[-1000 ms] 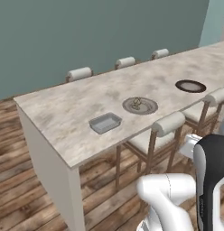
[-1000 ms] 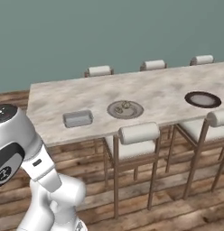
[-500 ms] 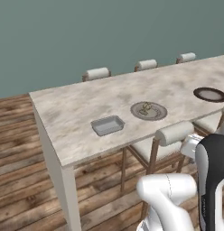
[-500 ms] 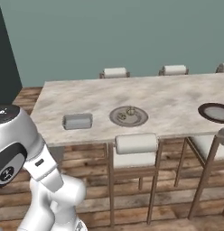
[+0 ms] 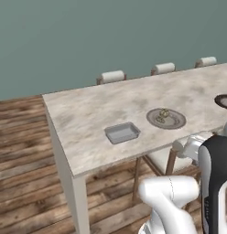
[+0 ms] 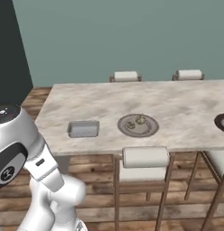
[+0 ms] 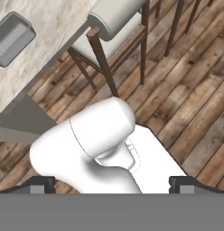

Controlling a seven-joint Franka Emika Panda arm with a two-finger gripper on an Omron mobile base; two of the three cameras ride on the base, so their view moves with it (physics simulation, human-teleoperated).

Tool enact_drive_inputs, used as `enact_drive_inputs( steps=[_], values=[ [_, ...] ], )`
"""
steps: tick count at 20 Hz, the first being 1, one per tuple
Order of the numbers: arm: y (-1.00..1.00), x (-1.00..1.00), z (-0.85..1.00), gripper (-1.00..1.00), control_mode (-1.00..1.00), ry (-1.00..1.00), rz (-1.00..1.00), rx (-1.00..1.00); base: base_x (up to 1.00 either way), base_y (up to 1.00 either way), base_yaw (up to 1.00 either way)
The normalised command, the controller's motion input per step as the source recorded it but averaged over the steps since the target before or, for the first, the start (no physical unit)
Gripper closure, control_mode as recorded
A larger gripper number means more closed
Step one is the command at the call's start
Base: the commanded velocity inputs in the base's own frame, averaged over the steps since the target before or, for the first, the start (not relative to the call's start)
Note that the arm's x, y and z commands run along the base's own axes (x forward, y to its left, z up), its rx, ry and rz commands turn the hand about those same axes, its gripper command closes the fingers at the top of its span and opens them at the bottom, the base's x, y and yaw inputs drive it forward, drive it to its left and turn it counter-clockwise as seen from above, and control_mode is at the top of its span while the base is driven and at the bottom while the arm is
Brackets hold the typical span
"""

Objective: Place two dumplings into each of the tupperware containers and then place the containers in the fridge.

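Note:
One light-grey tupperware container [image 5: 122, 133] [image 6: 83, 129] sits empty near the counter's front edge. It also appears at the upper left of the hand view [image 7: 12, 36]. To its right lies a round brown-rimmed plate [image 5: 175, 122] [image 6: 147, 131] with small pale dumplings [image 5: 164, 113] [image 6: 140, 120] on it. My gripper [image 7: 113, 186] is open, its two dark fingertips [image 7: 41, 184] far apart. It points down at the wooden floor beside the counter and holds nothing. The fridge is out of view.
A long marble counter [image 5: 88, 114] [image 6: 186, 103] has a dark plate [image 5: 224, 101] [image 6: 222, 122] at its right. White-cushioned stools stand along the near side [image 6: 145, 158] [image 7: 116, 18] and the far side [image 5: 111, 76]. A dark tall panel [image 6: 10, 45] stands at the left.
The base has driven, so the whole scene has shifted and the counter's left end with the container now looks nearer and more centred. The things on the counter have not moved. The gripper stays open.

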Motion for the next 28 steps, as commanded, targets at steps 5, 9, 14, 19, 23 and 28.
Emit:
enact_drive_inputs(
  steps=[5,9,14,19,23,28],
  values=[
    [0.00,0.00,0.00,-1.00,1.00,0.00,0.00,0.00,0.45,-0.33,0.30],
    [0.00,0.00,0.00,-1.00,1.00,0.00,0.00,0.00,0.46,-0.46,0.33],
    [0.00,0.00,0.00,-1.00,1.00,0.00,0.00,0.00,0.46,-0.41,0.31],
    [0.00,0.00,0.00,-1.00,1.00,0.00,0.00,0.00,0.31,-0.08,0.26],
    [0.00,0.00,0.00,-1.00,1.00,0.00,0.00,0.00,0.52,-0.13,0.35],
    [0.00,0.00,0.00,-1.00,1.00,0.00,0.00,0.00,0.57,-0.04,0.17]
  ],
)
